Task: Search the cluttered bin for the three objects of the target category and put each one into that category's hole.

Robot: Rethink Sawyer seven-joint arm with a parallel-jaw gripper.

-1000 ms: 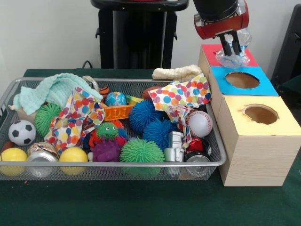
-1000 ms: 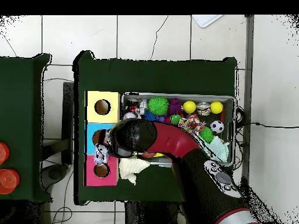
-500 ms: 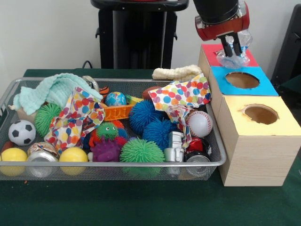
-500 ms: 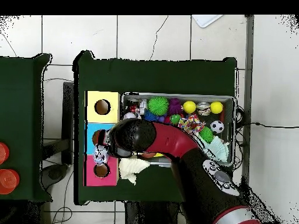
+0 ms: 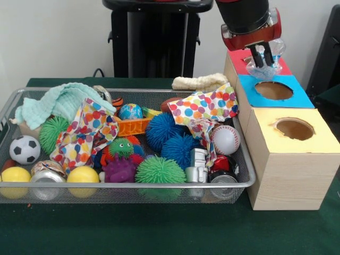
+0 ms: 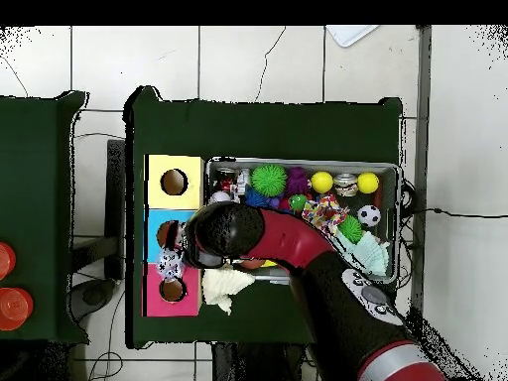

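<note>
Pale wall (image 5: 53, 37), tiled floor (image 6: 258, 64) (cracked)

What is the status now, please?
Pincer shut on clear bottle, held above the boxes between red and blue hole. Not yet dropped. Path clear.

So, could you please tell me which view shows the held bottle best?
The front view: the crumpled clear bottle hangs in the hand above the boxes, near the blue hole. The overhead view shows only a pale patch beside the arm.
</note>
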